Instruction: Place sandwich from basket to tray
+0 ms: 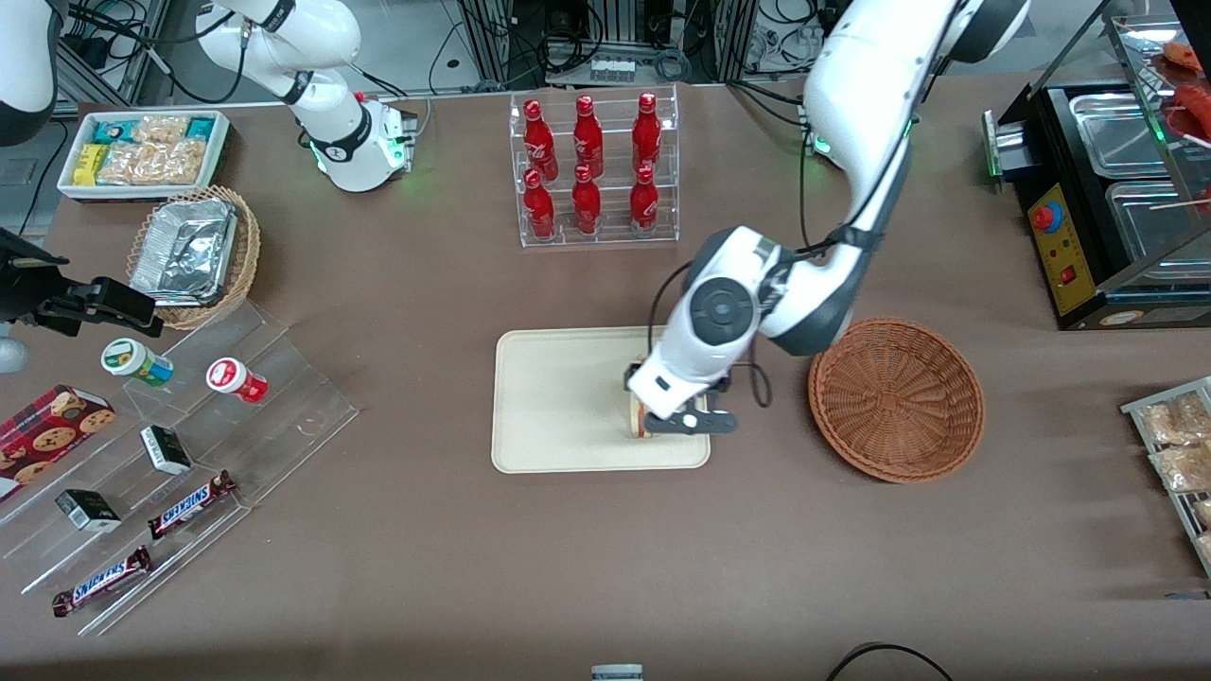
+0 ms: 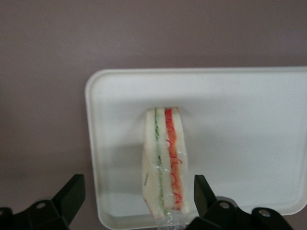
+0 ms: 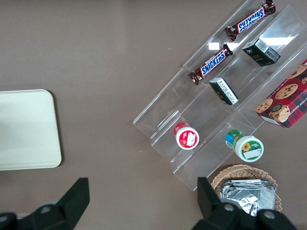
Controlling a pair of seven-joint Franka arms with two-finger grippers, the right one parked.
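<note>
I saw the gripper (image 1: 674,417) well above the tray (image 1: 558,397), right of frame centre in the front view. Its fingers (image 2: 71,192) stood wide apart, holding nothing. Sandwich (image 2: 165,163) lay on the tray well below them, neither finger close to it. Basket (image 1: 895,398) sat empty on the worktop (image 1: 426,558), just beside the tray.

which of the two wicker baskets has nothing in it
The reddish-brown basket beside the tray is empty; the lighter tan basket holds a foil container. The gripper is over the tray, open well above the sandwich.
</note>
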